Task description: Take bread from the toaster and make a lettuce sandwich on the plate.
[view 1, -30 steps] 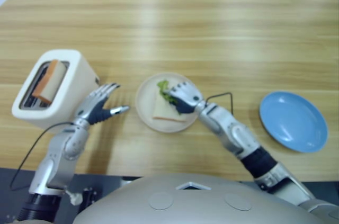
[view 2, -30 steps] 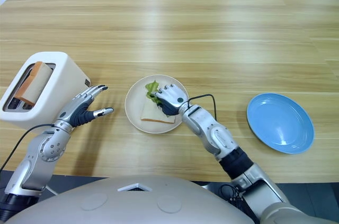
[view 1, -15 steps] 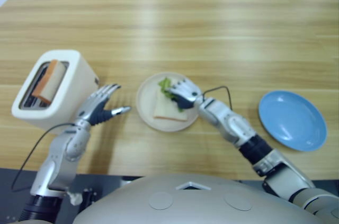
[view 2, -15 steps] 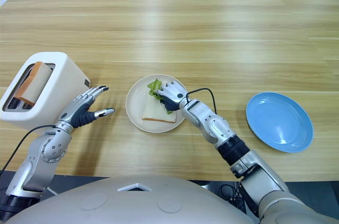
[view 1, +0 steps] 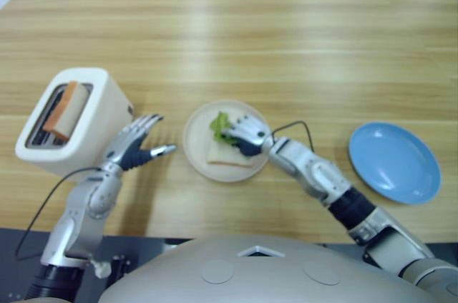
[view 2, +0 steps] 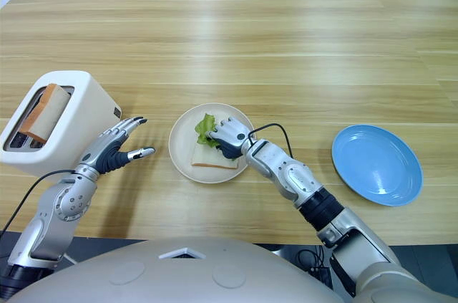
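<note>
Gripping lettuce [view 2: 204, 129] in curled fingers [view 2: 223, 130], right hand [view 2: 230, 138] over bread [view 2: 206, 157] on plate [view 2: 179, 149].

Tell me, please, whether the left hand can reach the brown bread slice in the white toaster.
Probably yes: the left hand is open beside the white toaster, with nothing covering the brown bread slice inside.

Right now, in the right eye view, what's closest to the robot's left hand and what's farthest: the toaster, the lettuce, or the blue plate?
From the left hand:
1. Toaster, just to its left.
2. Lettuce, to its right, held by the right hand over the bread.
3. Blue plate, far right.
</note>
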